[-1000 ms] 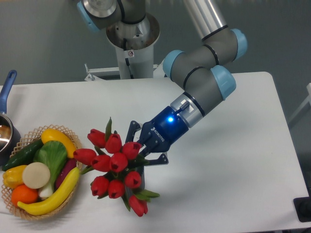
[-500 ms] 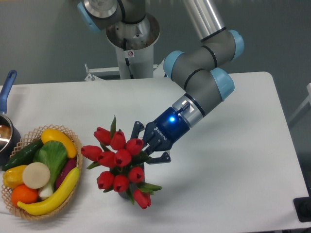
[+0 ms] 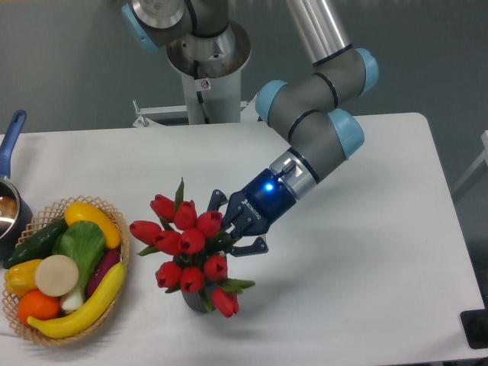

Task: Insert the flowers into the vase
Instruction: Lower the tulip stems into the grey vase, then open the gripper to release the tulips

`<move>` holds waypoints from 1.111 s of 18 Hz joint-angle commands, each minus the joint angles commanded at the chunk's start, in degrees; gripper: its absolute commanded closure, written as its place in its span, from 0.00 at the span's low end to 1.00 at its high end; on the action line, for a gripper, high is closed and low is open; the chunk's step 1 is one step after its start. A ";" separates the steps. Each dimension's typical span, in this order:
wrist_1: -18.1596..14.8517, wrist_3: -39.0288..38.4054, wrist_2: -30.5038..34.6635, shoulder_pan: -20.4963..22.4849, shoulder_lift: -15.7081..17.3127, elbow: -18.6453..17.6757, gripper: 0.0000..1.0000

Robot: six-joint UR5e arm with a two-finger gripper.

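Note:
The flowers (image 3: 191, 242), a bunch of red tulips with green leaves, stand in the front middle of the white table. My gripper (image 3: 224, 233) reaches in from the right and is shut on the bunch at its right side. Its fingertips are hidden among the blooms and leaves. The vase (image 3: 194, 300) shows only as a dark grey patch directly under the bunch, mostly covered by the blooms. The stems run down toward it, but I cannot see them enter its mouth.
A wicker basket (image 3: 124, 258) of fruit and vegetables sits at the front left, close to the flowers. A blue-handled saucepan (image 3: 11, 137) stands at the left edge. The robot's base column (image 3: 204, 84) is at the back.
The gripper and the bunch have shifted a little to the right and down over the vase. The blooms now sit more upright and lower.

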 joint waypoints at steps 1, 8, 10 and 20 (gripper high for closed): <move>0.00 0.00 0.09 0.00 0.00 -0.09 0.72; 0.00 0.09 0.18 0.53 0.00 -0.62 0.64; 0.00 0.09 0.18 0.88 0.00 -0.79 0.58; 0.09 0.26 0.09 3.34 0.70 -2.11 0.15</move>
